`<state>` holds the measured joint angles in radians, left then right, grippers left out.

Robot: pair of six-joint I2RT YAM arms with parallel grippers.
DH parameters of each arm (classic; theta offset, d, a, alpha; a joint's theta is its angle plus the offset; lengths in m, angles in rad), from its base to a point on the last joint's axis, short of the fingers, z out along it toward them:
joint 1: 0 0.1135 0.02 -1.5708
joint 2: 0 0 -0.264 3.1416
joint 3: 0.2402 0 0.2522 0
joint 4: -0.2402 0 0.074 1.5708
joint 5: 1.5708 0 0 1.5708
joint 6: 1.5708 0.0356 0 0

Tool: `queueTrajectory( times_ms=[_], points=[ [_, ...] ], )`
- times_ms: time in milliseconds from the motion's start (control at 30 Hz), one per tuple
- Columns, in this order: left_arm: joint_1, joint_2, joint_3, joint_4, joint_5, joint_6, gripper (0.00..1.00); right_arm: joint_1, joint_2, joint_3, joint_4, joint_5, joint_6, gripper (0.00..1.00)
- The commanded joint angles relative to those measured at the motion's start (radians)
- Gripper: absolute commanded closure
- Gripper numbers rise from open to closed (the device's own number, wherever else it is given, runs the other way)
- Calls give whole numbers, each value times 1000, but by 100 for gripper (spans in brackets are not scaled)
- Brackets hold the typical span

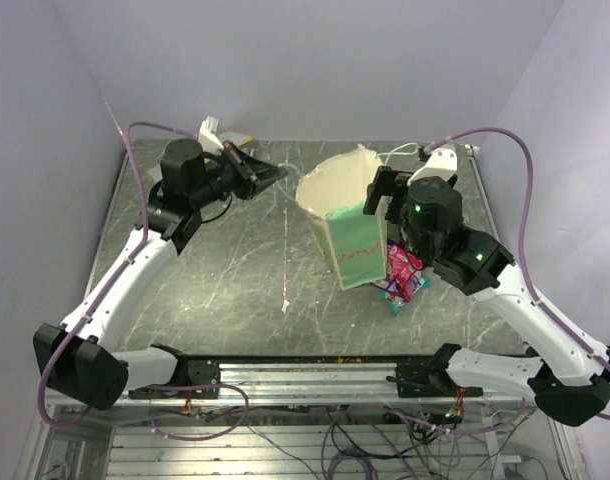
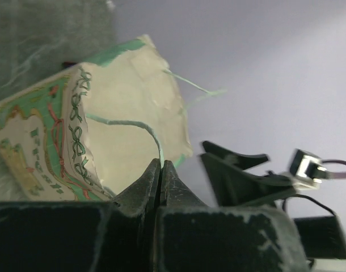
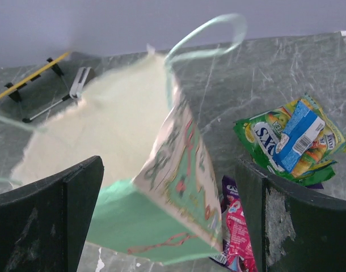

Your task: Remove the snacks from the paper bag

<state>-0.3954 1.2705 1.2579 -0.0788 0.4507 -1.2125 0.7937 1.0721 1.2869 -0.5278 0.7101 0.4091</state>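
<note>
The paper bag [image 1: 350, 225] hangs tilted above mid-table, mouth open, cream inside, teal side facing me. My left gripper [image 1: 282, 176] is shut on its thin string handle [image 2: 156, 139], left of the rim. My right gripper [image 1: 390, 195] is open at the bag's right side, and the bag [image 3: 127, 170] is in front of its fingers [image 3: 48, 215]. Snacks lie on the table right of the bag: a pink-magenta packet [image 1: 403, 272] [image 3: 238, 232] and a green packet [image 3: 264, 136] with a blue one [image 3: 298, 133] on it. The bag's inside shows no packets.
A flat white and yellow card [image 1: 230, 140] lies at the back left behind my left arm. The second string handle [image 3: 212, 34] loops above the bag's far rim. Grey walls close in the table on three sides.
</note>
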Motion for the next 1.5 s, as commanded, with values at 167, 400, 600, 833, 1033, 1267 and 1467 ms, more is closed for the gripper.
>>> queueTrajectory(
  times_ms=[167, 400, 600, 833, 1033, 1267, 1467],
  points=[
    [35, -67, -163, -14, -11, 42, 93, -7, -61, 63, -56, 27, 29, 0],
    [47, -58, -53, -125, -30, 156, 93, -7, -69, 62, -87, 25, 67, 0],
    [56, -49, -51, -154, -15, 178, 93, -7, -70, 60, -97, 23, 88, 0],
    [62, -78, -92, -160, 4, 177, 93, -7, -20, 122, -140, -10, 85, 0],
    [73, -62, -17, -296, -24, 269, 74, -7, 25, 191, -173, -26, 73, 0],
    [76, -95, 144, -605, -300, 428, 0, -7, 76, 295, -225, -77, 60, 0],
    [78, -168, 375, -820, -680, 607, 1, -7, 131, 471, -301, -107, 49, 0]
  ],
)
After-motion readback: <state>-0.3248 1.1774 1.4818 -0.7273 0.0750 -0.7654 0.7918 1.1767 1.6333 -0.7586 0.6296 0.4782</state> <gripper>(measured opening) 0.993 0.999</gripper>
